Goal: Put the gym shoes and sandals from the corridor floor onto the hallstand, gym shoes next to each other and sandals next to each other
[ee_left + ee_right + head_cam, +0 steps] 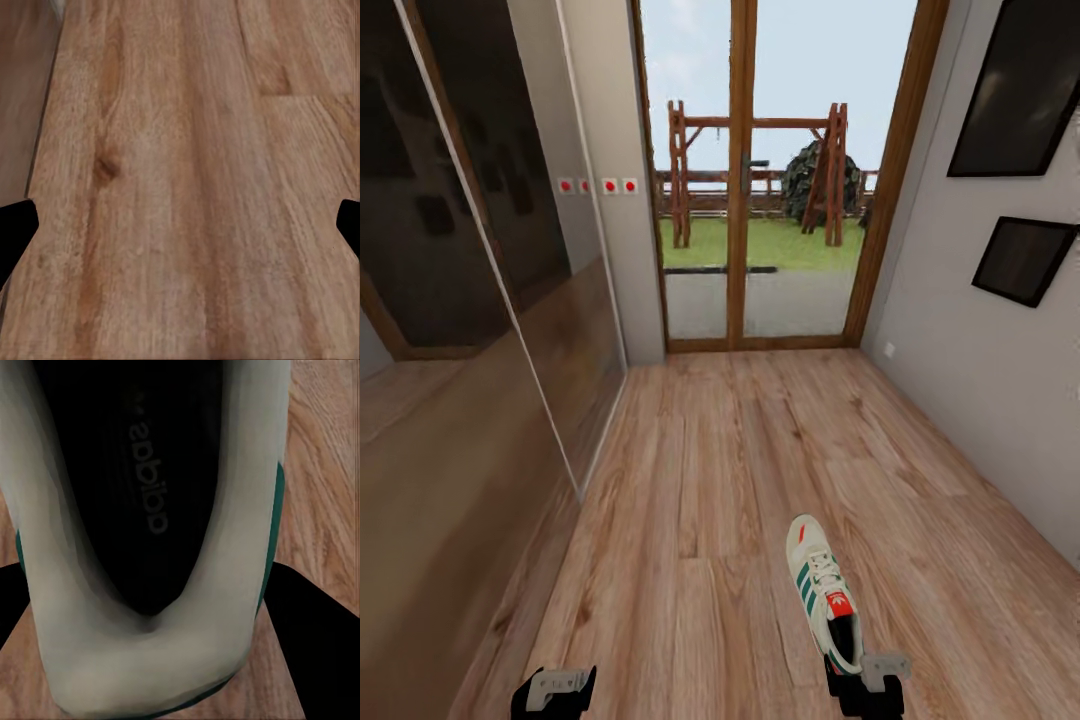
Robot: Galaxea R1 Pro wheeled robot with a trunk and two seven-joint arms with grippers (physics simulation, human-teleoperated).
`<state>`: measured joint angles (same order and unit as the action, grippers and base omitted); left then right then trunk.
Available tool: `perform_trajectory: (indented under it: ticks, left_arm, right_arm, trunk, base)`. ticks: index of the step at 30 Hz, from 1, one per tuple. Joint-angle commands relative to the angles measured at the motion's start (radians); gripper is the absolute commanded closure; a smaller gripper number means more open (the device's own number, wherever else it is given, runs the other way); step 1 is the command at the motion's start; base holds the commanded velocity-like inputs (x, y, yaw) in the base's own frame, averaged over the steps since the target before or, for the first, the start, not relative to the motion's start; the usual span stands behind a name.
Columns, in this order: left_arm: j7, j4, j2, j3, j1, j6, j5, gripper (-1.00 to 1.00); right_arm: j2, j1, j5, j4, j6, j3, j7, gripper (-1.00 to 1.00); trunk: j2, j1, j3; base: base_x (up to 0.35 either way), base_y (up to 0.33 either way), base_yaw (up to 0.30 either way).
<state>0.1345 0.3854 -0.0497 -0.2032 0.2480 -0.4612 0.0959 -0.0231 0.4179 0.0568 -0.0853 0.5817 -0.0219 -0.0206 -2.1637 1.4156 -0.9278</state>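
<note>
One cream-white gym shoe [820, 590] with green stripes and a red-orange tongue is held above the wood-plank corridor floor [710, 470], toe pointing away from me. My right gripper [865, 692] is at its heel. In the right wrist view the heel [225, 585] sits between the black fingers [315, 645], which press against both sides. My left gripper [555, 695] hangs open over bare floor [180, 150], nothing between its fingertips [15, 232]. The second gym shoe, both sandals and the hallstand are out of view.
Dark mirrored wardrobe doors [480, 300] line the left side. A wood-framed glass door [740, 200] closes the far end. The grey right wall [960, 380] carries two dark picture frames [1020, 260]. Open floor stretches ahead between them.
</note>
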Motion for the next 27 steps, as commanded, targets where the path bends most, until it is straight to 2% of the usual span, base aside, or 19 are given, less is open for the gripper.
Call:
perform_trajectory:
  ticks: [1, 9, 27]
  left_arm:
    - [0.005, 0.000, 0.001, -0.008, 0.001, -0.004, 0.010, -1.00]
    - [0.005, 0.000, 0.001, -0.008, 0.001, -0.004, 0.009, -1.00]
    - [0.005, 0.000, 0.001, -0.008, 0.001, -0.004, 0.008, -1.00]
  right_arm:
    - [0.000, 0.001, 0.006, 0.001, 0.003, -0.003, -0.002, 1.00]
    - [0.000, 0.001, 0.006, 0.001, 0.003, -0.003, -0.002, 1.00]
    - [0.000, 0.001, 0.006, 0.001, 0.003, -0.003, -0.002, 1.00]
  trunk:
    - [0.000, 0.000, -0.001]
    - [0.000, 0.000, -0.001]
    - [0.000, 0.000, -0.001]
  base:
    - [0.335, 0.000, -0.214]
    - [0.336, 0.000, -0.149]
    - [0.337, 0.000, -0.010]
